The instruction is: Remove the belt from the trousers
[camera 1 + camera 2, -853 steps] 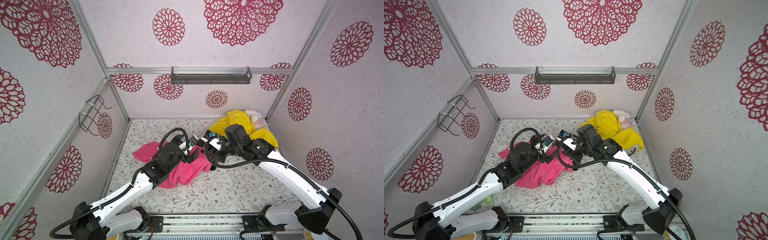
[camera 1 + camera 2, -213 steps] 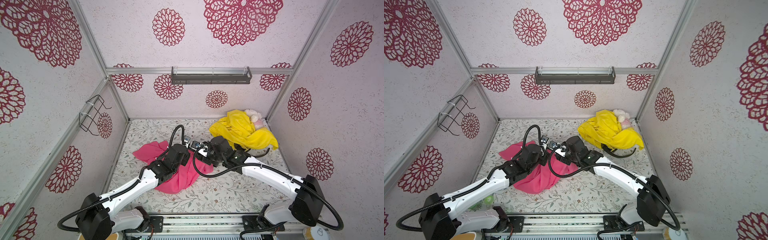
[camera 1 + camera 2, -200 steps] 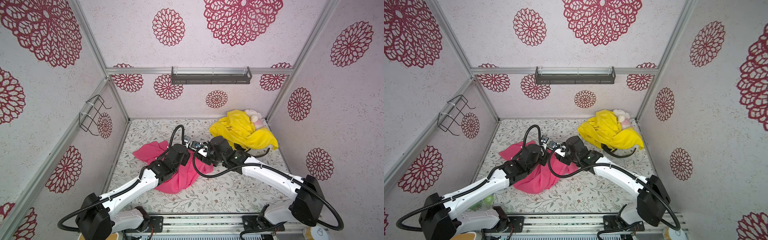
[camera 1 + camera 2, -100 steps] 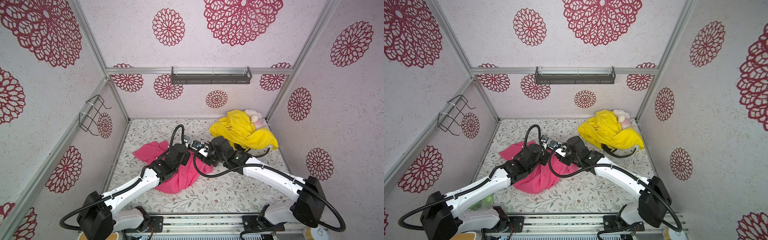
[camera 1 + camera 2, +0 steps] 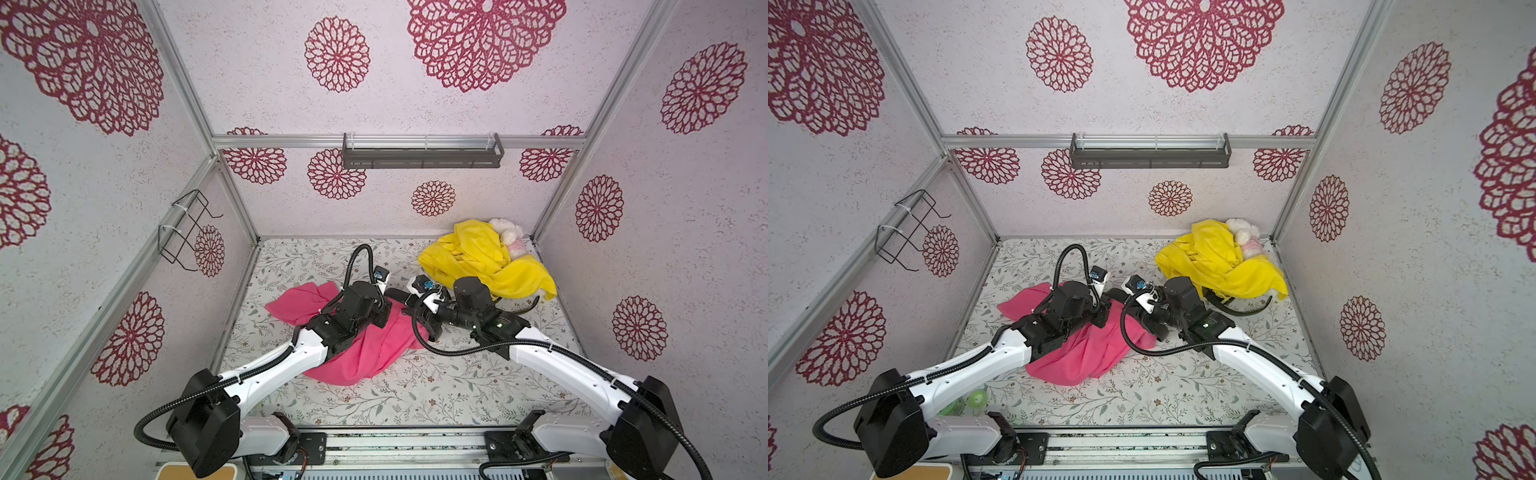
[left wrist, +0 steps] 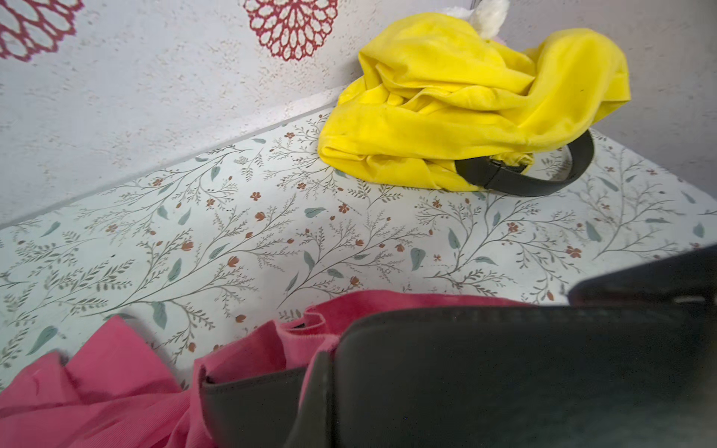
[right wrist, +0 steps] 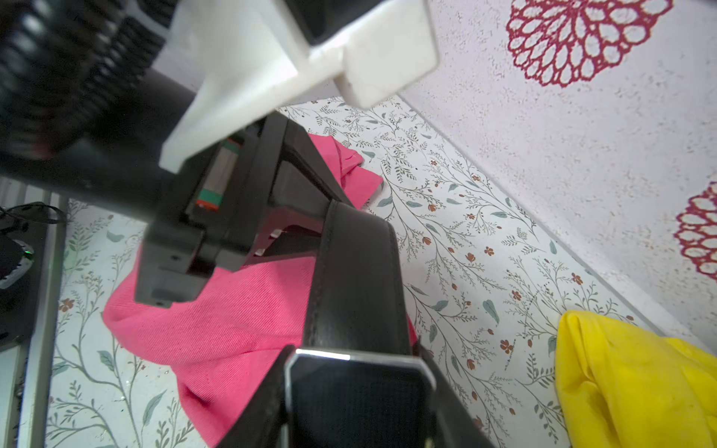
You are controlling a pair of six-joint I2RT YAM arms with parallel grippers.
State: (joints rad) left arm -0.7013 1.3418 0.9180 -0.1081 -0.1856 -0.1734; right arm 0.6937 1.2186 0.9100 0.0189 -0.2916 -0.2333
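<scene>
Black leather-look belt (image 7: 357,279): lifted off the floral desk (image 5: 415,386) at frame centre in both top views. The strap spans the two arms, and its far part is threaded through a loop of the crumpled pink cloth trousers (image 5: 365,353).

Grip: the right end effector (image 7: 357,388) grasps the buckle end, so it is probably the puller. The left end effector (image 7: 267,242) is clenched where strap meets waistband, likely as an anchor. I cannot tell whether it pinches cloth or strap.

A yellow garment (image 5: 482,262) with a second dark belt (image 6: 543,182) lies well apart at upper right, untouched.
</scene>
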